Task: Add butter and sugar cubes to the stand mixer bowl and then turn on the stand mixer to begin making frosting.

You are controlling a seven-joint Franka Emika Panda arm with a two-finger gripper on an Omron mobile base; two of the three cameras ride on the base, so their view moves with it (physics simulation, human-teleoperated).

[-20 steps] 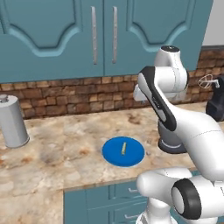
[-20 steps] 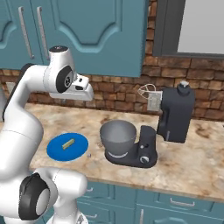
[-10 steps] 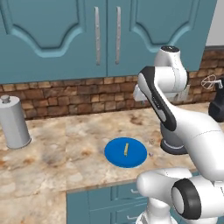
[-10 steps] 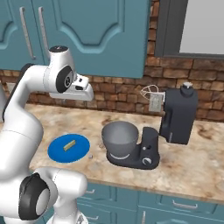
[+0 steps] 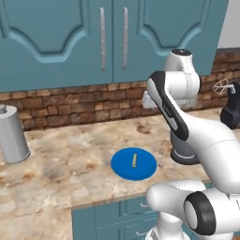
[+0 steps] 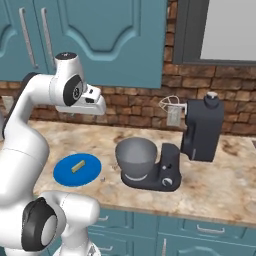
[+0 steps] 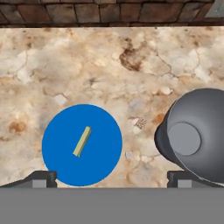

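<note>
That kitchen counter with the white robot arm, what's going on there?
The robot is getting ready to make frosting and holds nothing yet. Its hand is open, raised above the marble counter and looking down on it. The butter lies on a round blue plate, untouched. Beside the plate, the grey stand mixer bowl sits on the base of the dark stand mixer, and looks empty. A tall grey canister stands off to the side.

From my left base view the arm covers most of the stand mixer (image 5: 230, 110) — its right side also runs off the frame. In the hand view the stand mixer bowl (image 7: 195, 141) is cut at the right edge (two tiny specks beside it, too small to identify).
</note>
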